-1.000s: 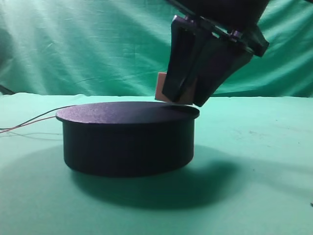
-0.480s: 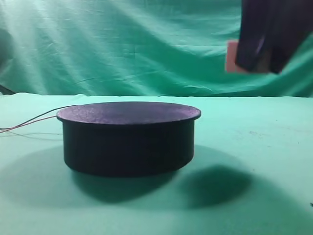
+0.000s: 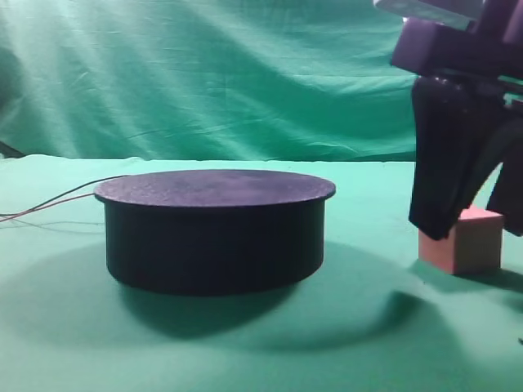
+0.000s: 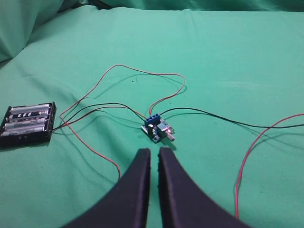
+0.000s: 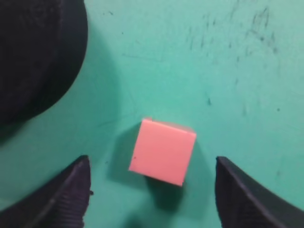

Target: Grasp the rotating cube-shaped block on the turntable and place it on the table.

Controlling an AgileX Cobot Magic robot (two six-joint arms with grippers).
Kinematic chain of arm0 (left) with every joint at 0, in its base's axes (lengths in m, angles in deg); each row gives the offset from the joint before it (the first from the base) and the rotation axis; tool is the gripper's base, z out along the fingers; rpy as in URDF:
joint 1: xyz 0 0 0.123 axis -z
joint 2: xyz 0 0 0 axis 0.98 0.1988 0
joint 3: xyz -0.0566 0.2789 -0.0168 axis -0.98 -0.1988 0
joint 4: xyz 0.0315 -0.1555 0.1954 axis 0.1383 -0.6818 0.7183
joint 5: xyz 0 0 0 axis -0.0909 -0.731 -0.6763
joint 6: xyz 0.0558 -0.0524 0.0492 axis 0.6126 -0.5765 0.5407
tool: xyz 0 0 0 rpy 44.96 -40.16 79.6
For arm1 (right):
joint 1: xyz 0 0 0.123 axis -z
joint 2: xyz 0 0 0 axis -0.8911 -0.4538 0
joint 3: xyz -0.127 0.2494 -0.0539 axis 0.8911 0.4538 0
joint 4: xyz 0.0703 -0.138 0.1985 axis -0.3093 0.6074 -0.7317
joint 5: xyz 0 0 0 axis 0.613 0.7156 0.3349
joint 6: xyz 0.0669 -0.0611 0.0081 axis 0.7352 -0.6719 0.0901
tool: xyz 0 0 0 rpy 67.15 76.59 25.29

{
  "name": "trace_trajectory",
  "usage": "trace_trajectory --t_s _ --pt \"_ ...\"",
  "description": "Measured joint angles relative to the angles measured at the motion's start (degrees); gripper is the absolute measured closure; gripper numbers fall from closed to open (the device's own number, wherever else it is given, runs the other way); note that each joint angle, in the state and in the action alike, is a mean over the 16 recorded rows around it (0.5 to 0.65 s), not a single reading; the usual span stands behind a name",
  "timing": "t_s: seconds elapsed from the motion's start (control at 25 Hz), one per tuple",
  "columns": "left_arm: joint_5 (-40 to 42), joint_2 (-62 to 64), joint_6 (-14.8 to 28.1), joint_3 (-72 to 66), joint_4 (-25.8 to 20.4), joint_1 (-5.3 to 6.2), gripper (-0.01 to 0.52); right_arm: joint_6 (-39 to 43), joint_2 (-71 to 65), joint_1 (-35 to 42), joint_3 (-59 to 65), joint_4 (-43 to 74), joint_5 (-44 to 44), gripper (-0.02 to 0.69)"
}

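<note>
The salmon-pink cube-shaped block [image 3: 470, 243] rests on the green table [image 3: 245, 343], to the right of the black turntable [image 3: 214, 229], whose top is bare. My right gripper [image 3: 474, 231] stands over the block, open, with a finger on each side and not touching it. In the right wrist view the block [image 5: 163, 151] lies free between the wide-apart fingers of the gripper [image 5: 152, 162], with the turntable's edge [image 5: 33, 52] at the upper left. My left gripper [image 4: 154, 152] is shut and empty above the table [image 4: 237, 57].
Thin red and black wires [image 3: 49, 204] run left from the turntable. Under the left gripper lie a battery holder [image 4: 28, 123], a small circuit board [image 4: 157, 129] and looping wires [image 4: 142, 76]. A wrinkled green backdrop [image 3: 204, 73] hangs behind.
My right gripper lifted the block off the turntable's rim, carried it right, lowered it to the table and opened. The block now stands free.
</note>
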Motion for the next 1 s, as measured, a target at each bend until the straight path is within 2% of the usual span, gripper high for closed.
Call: trace_trajectory --t_s 0.24,0.36,0.8,1.0 --pt "0.0 0.0 0.0 0.0 0.0 0.0 0.514 1.42 11.13 0.0 -1.04 1.23 5.96 0.597" --pt "0.0 0.0 0.0 0.0 0.0 0.0 0.514 1.95 15.61 0.0 -1.17 1.9 7.87 0.65" --pt "0.0 0.0 0.0 0.0 0.0 0.0 0.514 -2.04 21.84 0.38 -0.93 4.14 8.82 0.665" --pt "0.0 0.0 0.0 0.0 0.0 0.0 0.514 -5.62 24.74 3.94 1.89 4.64 5.91 0.665"
